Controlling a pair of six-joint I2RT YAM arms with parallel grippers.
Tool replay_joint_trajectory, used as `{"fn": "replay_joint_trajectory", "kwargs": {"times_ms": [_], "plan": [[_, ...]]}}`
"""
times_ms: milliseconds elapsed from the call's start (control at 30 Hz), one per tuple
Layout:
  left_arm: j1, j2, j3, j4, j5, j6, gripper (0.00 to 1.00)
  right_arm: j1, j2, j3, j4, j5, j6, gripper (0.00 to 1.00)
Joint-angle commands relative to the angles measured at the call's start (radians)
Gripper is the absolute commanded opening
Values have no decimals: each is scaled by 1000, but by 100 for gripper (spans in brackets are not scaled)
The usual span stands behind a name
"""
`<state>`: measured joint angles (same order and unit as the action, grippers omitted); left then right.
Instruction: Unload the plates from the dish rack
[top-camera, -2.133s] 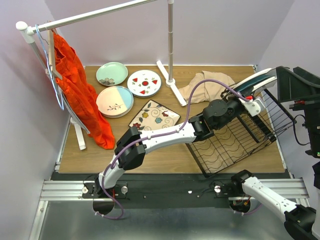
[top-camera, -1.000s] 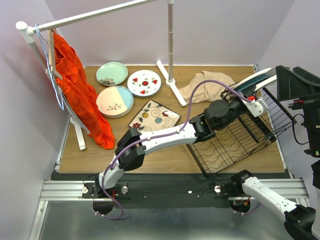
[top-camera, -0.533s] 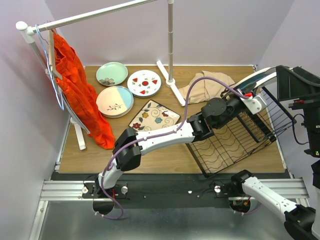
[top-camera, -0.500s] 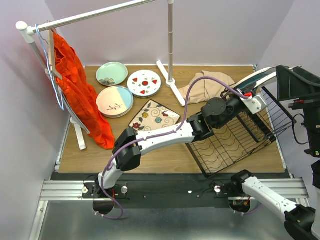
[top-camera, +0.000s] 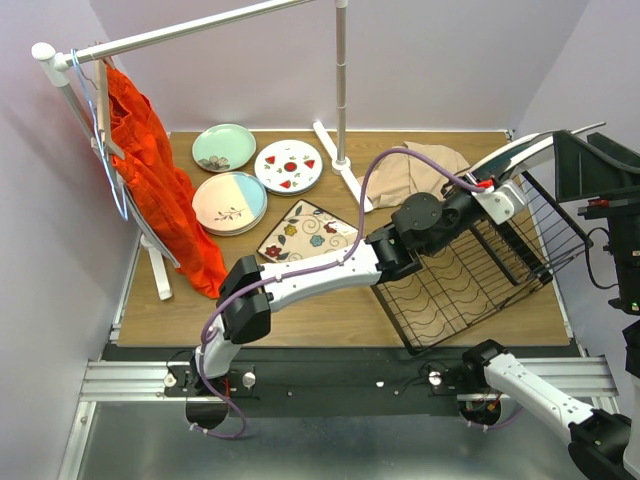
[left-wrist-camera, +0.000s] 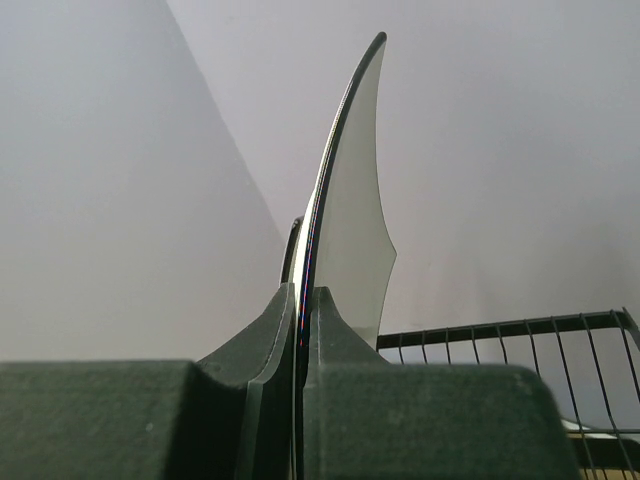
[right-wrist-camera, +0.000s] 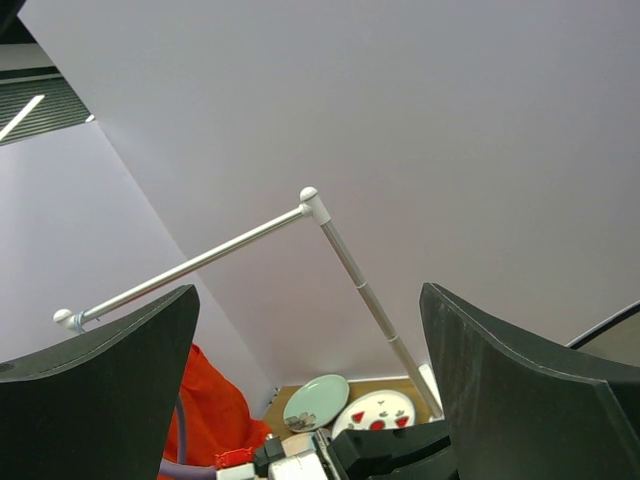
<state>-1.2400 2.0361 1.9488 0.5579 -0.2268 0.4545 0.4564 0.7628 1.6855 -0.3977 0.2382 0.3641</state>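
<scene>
My left gripper (top-camera: 497, 187) is shut on the rim of a white plate with a dark edge (top-camera: 528, 150), held on edge above the upright section of the black wire dish rack (top-camera: 455, 290). In the left wrist view the plate (left-wrist-camera: 352, 200) stands edge-on between my fingers (left-wrist-camera: 330, 330), with rack wires (left-wrist-camera: 500, 330) behind. On the table lie a pale green plate (top-camera: 224, 147), a red-spotted plate (top-camera: 288, 166), a pink-and-blue plate (top-camera: 229, 202) and a square floral plate (top-camera: 310, 232). My right gripper (right-wrist-camera: 310, 390) is open and holds nothing, off to the rack's right.
A white clothes rail (top-camera: 340, 90) stands behind the plates, with an orange garment (top-camera: 160, 190) hanging at its left end. A beige cloth (top-camera: 415, 165) lies beside the rack. The right arm (top-camera: 600, 170) fills the right edge.
The left gripper has raised the plate up and slightly left, away from the rack's slots. The teal edge seen under it earlier still shows. The right arm has not moved.
</scene>
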Motion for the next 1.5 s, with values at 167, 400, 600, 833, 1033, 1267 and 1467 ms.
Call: {"fn": "replay_joint_trajectory", "kwargs": {"times_ms": [167,400,600,833,1033,1267,1467], "plan": [[-15,-148,9,303,73,-97,0,-1,-3,11,19,-13,-19,100],[-16,-174,-42,350,87,-181,0,-1,1,-7,20,-31,1,100],[-15,-200,-109,385,106,-214,0,-1,0,-12,20,-27,-2,100],[-15,-212,-145,408,125,-218,0,-1,4,-9,20,-22,-4,100],[-16,-223,-149,396,165,-244,0,-1,3,-21,20,-14,-8,100],[-15,-235,-162,393,172,-270,0,-1,13,-6,19,0,-17,100],[-15,-254,-159,390,176,-296,0,-1,21,-4,20,6,-25,100]]}}
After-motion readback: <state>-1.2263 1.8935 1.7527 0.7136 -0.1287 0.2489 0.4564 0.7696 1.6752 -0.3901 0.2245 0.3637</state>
